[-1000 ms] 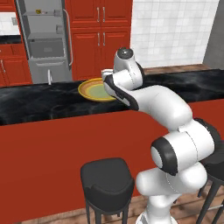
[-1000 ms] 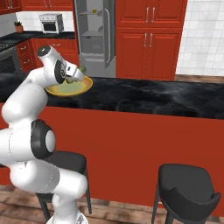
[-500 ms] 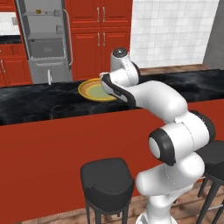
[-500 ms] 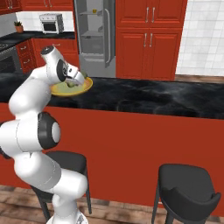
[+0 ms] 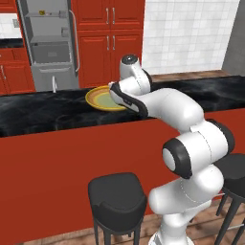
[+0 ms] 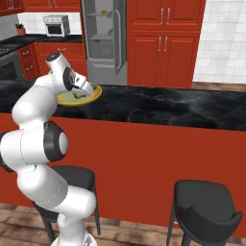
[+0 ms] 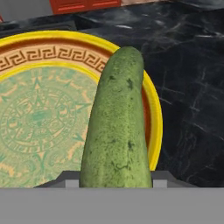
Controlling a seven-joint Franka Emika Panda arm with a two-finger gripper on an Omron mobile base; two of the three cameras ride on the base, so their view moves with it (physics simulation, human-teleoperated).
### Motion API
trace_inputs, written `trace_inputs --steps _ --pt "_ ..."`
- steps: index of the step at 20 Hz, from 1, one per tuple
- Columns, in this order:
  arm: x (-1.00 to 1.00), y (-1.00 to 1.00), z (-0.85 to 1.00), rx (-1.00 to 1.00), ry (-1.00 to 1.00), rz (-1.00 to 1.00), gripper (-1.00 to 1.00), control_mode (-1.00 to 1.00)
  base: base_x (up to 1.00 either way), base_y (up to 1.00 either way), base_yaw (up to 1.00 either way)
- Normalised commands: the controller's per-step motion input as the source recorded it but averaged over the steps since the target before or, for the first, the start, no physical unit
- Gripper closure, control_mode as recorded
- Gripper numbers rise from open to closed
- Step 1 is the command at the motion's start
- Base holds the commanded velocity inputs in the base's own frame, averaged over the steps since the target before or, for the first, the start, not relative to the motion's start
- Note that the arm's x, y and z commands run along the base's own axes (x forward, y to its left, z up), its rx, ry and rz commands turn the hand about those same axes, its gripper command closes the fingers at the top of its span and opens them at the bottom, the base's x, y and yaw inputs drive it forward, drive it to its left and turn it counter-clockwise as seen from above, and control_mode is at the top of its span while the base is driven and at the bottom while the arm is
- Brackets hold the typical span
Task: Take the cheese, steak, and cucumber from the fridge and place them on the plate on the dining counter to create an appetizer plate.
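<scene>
I have the arm stretched forward over the dining counter (image 5: 57, 112), and the gripper (image 6: 88, 91) hangs above the plate (image 5: 95, 98), which sits on the black marbled top towards its far edge, roughly midway along the stretch I can see from the left base camera. Through the hand camera the cucumber (image 7: 117, 127) runs straight out from between the fingers, which stand wide apart, one on each side of its thick body; I count that as a firm hold. Its free end reaches over the yellow rim of the plate (image 7: 155, 118), so the green body lies across the plate's right side in that view, with the dark counter (image 7: 192, 87) beyond it. I cannot tell whether the cucumber touches the plate or floats just above it. The patterned pale green centre (image 7: 39, 113) is bare where I can see it. Behind the counter the fridge (image 5: 50, 45) stands open, its grey shelves and drawer exposed, among red cabinets (image 5: 107, 40). Two black stools (image 6: 204, 209) stand against the red front panel on my side
</scene>
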Motion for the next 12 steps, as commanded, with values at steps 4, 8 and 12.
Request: trace_inputs --steps 4,8,12 --pt "0.0 0.0 -0.15 0.0 0.01 -0.01 1.0 -1.0 0.0 0.0 0.0" --pt "0.08 0.0 -0.16 0.0 0.02 -0.01 1.0 -1.0 0.0 0.0 0.0" --pt "0.16 0.0 -0.15 0.0 0.03 -0.02 1.0 -1.0 0.0 0.0 0.0"
